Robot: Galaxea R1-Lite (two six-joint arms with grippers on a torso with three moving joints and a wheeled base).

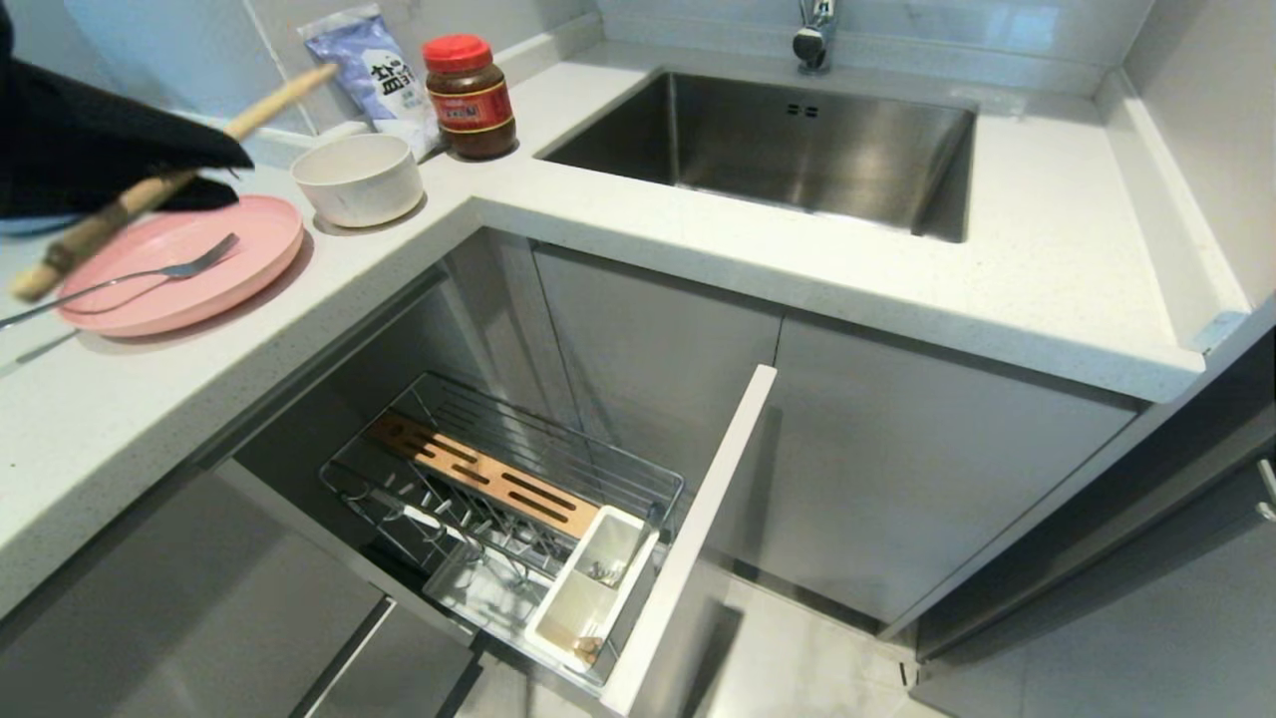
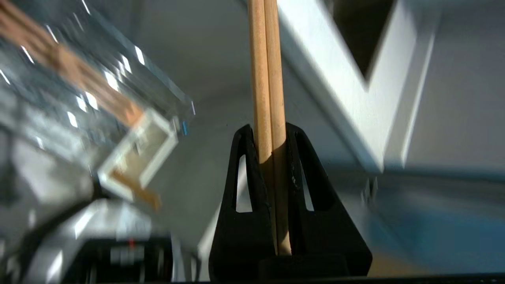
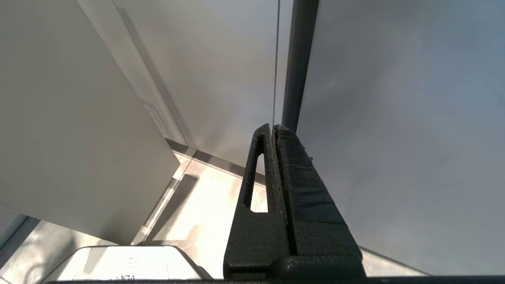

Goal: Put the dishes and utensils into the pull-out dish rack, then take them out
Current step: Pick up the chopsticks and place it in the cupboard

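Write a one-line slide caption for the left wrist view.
Left end effector shut on chopsticks, white utensil caddy beyond.

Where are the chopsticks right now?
Clamped in the left gripper: the chopsticks sit at the head view's far left, above the pink plate.

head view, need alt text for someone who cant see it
The left pincer, at the frame's left edge, holds a pair of wooden chopsticks above a pink plate with a fork on it, beside a cream bowl on the white counter. Below, the pull-out dish rack stands open, no dishes in it.
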